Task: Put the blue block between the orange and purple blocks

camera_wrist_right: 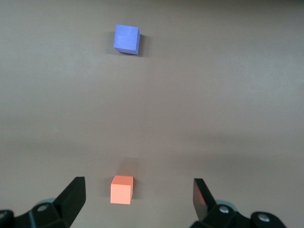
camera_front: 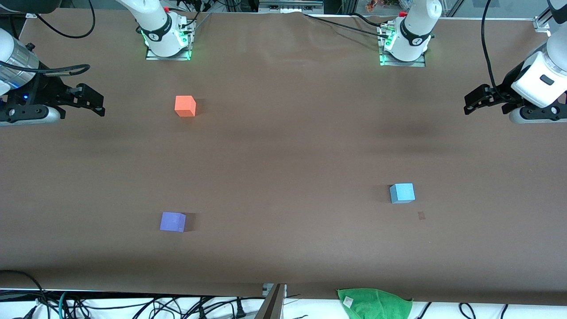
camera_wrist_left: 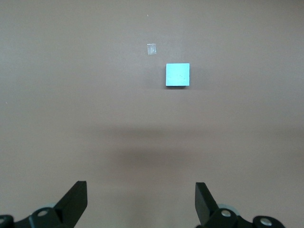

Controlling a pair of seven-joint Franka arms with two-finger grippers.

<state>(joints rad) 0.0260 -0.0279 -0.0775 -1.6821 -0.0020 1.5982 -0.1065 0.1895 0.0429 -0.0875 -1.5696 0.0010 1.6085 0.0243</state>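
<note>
Across the table, front view: you have three cubes lying well apart on the brown table (camera_front: 283, 146), none touching another.
Orange block (camera_front: 185, 106): you will find it toward the right arm's end, near that arm's base, farthest of the three from the front camera.
Purple block (camera_front: 172, 221): it sits toward the same end, nearer to the front camera than the orange one, with bare table between them.
Blue block (camera_front: 402, 193): it rests toward the left arm's end, flat on the table, with a small pale mark on the cloth just beside it.
Right gripper (camera_front: 99, 104): your right arm waits raised over its end of the table, holding nothing.
Left gripper (camera_front: 469, 104): your left arm waits likewise over its own end, holding nothing.
Green cloth (camera_front: 374, 303): it hangs at the table edge closest to the front camera.
Left wrist view: your fingers (camera_wrist_left: 76, 202) stand spread wide and empty, with the blue block (camera_wrist_left: 177, 74) on the table well clear of them.
Right wrist view: your fingers (camera_wrist_right: 73, 197) are spread wide and empty over the table; the orange block (camera_wrist_right: 121, 189) lies between their tips in the picture, the purple block (camera_wrist_right: 127, 39) well apart from it.
</note>
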